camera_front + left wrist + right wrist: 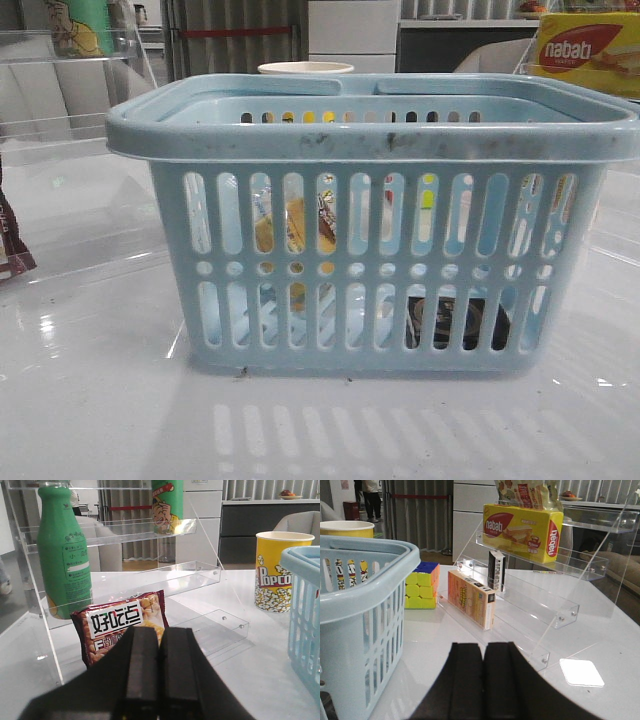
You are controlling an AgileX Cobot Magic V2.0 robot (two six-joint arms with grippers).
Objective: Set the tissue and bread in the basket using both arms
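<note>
The light blue basket [370, 140] stands in the middle of the table in the front view. Through its slots I see the golden-yellow bread [296, 222] on the left inside, and the dark tissue pack [450, 322] low on the right inside. The basket's edge also shows in the left wrist view [305, 610] and the right wrist view [365, 605]. My left gripper [159, 635] is shut and empty, left of the basket, facing a maroon snack packet. My right gripper [483, 650] is shut and empty, right of the basket. Neither gripper shows in the front view.
A clear acrylic shelf on the left holds a green bottle [62, 555], with a maroon packet [117, 625] leaning at its foot. A popcorn cup [280, 570] stands behind the basket. On the right, a shelf holds a nabati box [522, 530] and an orange box [470, 597], and a Rubik's cube [422, 585] sits on the table between the basket and the shelf.
</note>
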